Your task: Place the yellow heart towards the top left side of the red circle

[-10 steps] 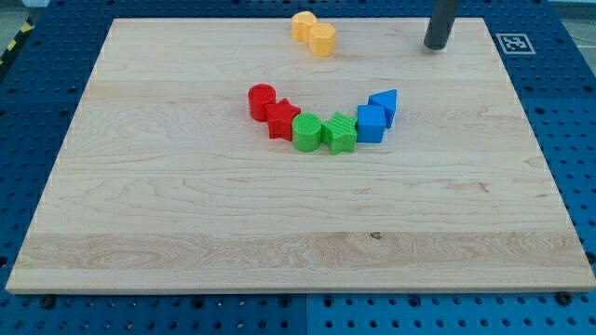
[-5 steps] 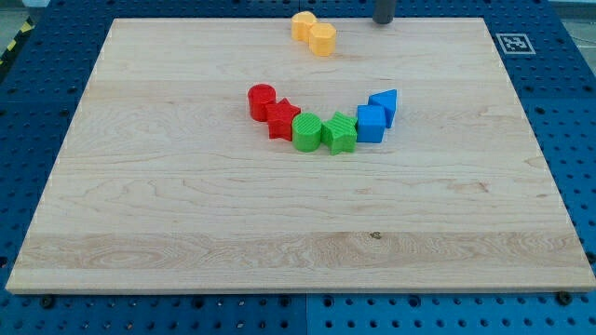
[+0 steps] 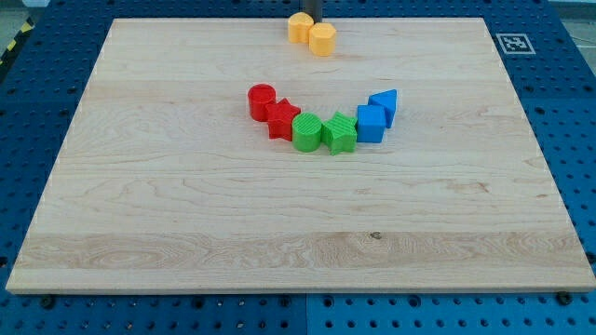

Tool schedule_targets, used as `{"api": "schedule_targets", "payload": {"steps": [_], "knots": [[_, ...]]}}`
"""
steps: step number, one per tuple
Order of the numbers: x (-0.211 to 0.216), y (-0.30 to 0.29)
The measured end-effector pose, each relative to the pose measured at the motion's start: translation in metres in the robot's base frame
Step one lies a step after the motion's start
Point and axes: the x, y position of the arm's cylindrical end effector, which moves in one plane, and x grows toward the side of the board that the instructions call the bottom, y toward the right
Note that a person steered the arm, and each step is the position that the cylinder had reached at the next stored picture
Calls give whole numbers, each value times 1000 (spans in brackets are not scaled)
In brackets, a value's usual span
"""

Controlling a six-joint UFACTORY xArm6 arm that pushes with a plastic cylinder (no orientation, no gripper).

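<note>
Two yellow blocks touch near the board's top edge. The left one (image 3: 300,26) looks like the yellow heart and the right one (image 3: 322,39) like a hexagon. My tip (image 3: 314,22) is at the view's top, just behind them, over the seam between the two. The red circle (image 3: 262,99) lies near the board's middle, well below and to the left of the yellow pair. It forms the left end of a curved row of blocks.
The row runs right from the red circle: red star (image 3: 282,120), green round block (image 3: 306,131), green star (image 3: 340,133), blue cube (image 3: 371,123), blue triangle (image 3: 384,102). The wooden board (image 3: 186,223) lies on a blue perforated table, with a marker tag (image 3: 514,42) at the top right.
My rod has moved left along the board's top edge, from the top right to just behind the yellow pair. The yellow heart has moved slightly left.
</note>
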Motion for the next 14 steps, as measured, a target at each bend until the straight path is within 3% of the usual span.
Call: {"api": "schedule_targets", "payload": {"steps": [7, 14], "knots": [[17, -35], [57, 17]]}}
